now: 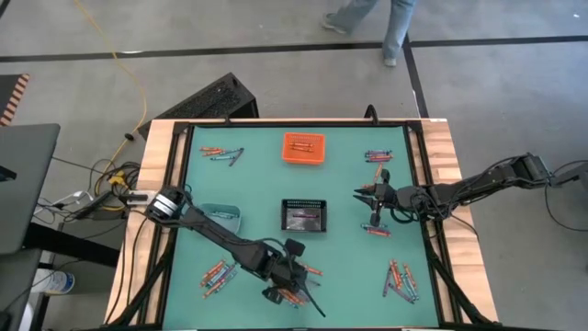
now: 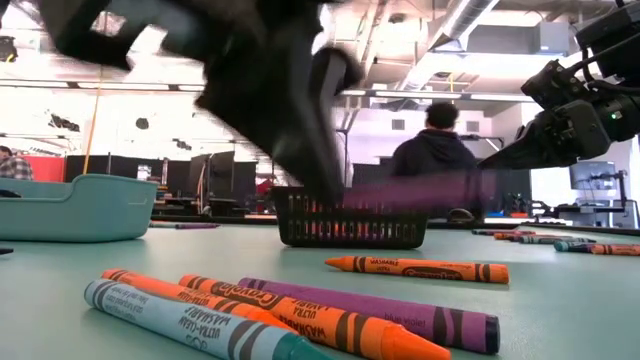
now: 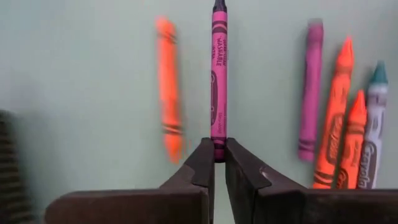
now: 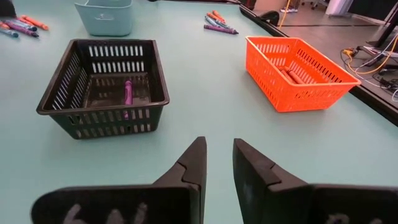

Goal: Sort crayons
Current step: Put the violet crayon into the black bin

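Its paper wrapper reading "WASHABLE", a magenta-purple paper-wrapped crayon [image 3: 218,74] is pinched at one end by the left gripper [image 3: 219,155], whose two dark fingers are closed tight on it, on the near side of the black slotted plastic bin [image 1: 305,215]. Beside that held crayon the left wrist view shows five loose ones: three orange, one purple and one grey-blue, the last lettered "Crayola" and cut off at the frame edge. In the low view five crayons lie in front of the black bin, the words "WASHABLE" and "ULTRA-CLEAN WASHABLE" readable on them; the left arm above is a dark blur there. One purple crayon [image 4: 128,92] lies inside the black bin. The orange slotted plastic bin [image 4: 300,72] holds crayons I cannot count. The right gripper [image 4: 219,163] hovers empty, fingers partly apart, to the black bin's right.
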